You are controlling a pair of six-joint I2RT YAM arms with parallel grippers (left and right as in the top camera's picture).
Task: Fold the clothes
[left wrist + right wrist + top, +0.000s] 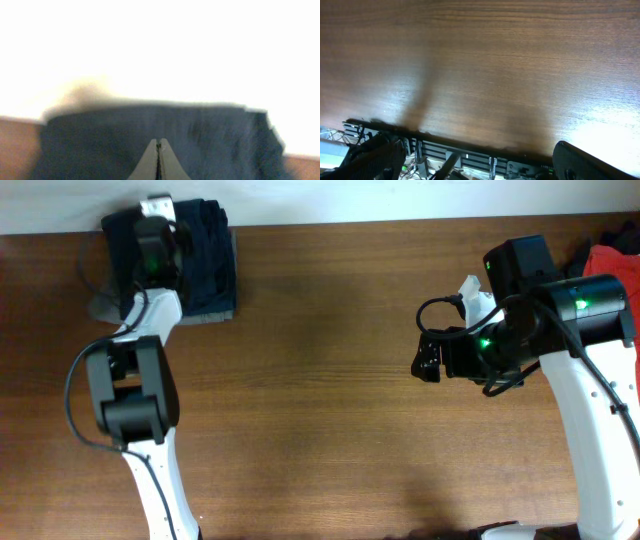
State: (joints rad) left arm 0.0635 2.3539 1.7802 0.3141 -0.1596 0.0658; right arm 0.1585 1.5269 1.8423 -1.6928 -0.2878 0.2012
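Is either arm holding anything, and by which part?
Nothing held, it seems. The right gripper is open over the table; the left gripper is shut above the folded navy shorts, no cloth visibly between its fingers.

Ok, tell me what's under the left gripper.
Folded navy shorts lie under the left gripper, with grey cloth peeking out beneath. The arm hides the pile's middle.

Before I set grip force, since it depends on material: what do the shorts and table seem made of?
Shorts: soft matte cloth, maybe cotton; it folds and creases. Table: wood or wood-look laminate, can't tell which; brown grain, glare suggests a smooth finish.
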